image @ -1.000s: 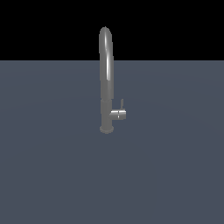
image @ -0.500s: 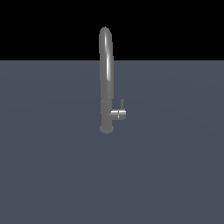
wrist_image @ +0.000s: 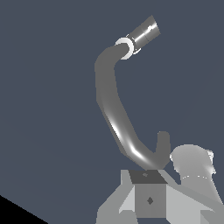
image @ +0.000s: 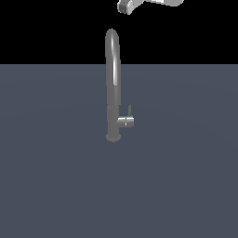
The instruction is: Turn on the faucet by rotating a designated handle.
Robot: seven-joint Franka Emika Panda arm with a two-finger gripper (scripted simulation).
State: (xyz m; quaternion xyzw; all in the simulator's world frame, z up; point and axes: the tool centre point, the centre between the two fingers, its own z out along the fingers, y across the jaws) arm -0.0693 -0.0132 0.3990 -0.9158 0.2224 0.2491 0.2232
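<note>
Only part of the gripper is seen in the exterior view, at the top edge, above and just right of the faucet; whether it is open or closed cannot be told. The faucet is stood upright on the grey floor, with the handle on a stub at its lower right.

From the wrist view, the arched spout is seen near the camera, and the shiny stub far beyond.
</note>
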